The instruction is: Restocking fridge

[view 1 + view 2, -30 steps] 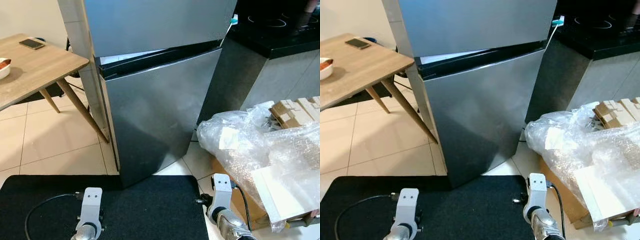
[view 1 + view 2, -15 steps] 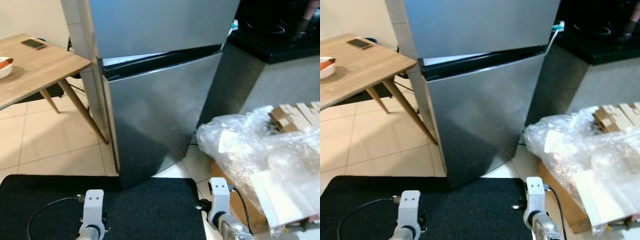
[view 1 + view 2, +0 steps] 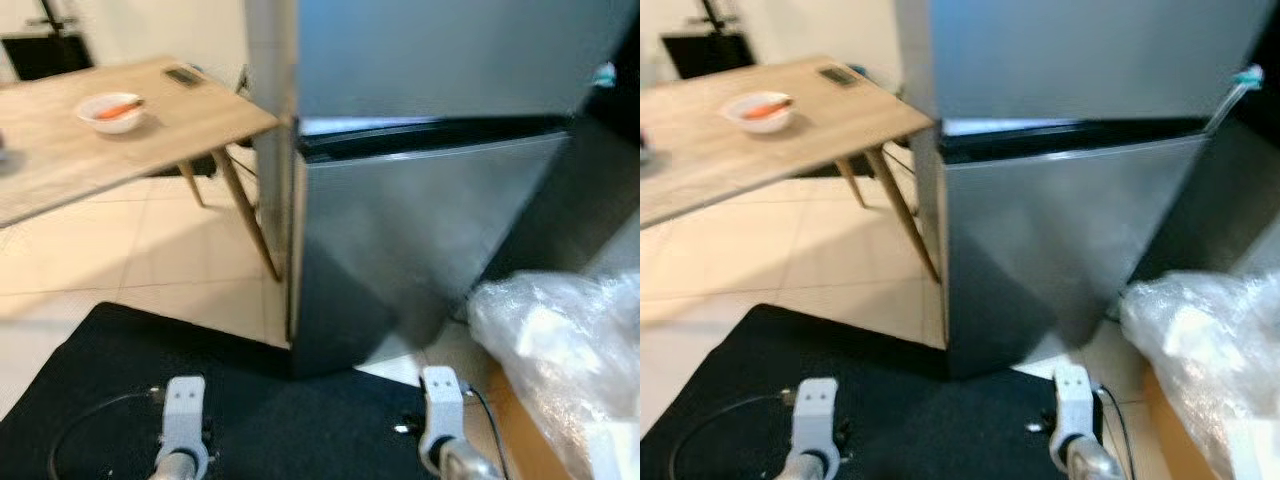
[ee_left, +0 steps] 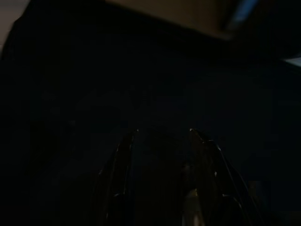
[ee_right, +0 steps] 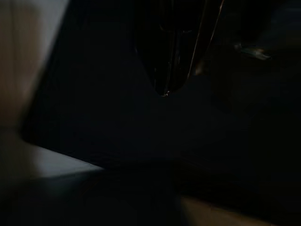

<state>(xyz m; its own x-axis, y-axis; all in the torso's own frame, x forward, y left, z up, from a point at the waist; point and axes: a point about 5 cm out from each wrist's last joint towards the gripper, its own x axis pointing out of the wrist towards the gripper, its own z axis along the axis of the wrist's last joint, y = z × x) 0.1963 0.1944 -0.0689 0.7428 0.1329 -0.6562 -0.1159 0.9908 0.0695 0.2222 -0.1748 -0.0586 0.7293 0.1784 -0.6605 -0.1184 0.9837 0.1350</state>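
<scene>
Straight ahead of me stands the fridge, doors shut, with a wooden worktop to its left and a plastic-wrapped bundle on its right. I judge this the approach step; next I need something to stock and a door opened. Both arms hang idle: the left tool is slightly parted and empty, the right tool looks closed and empty.

Head views motion-blurred; wrist views nearly black.
</scene>
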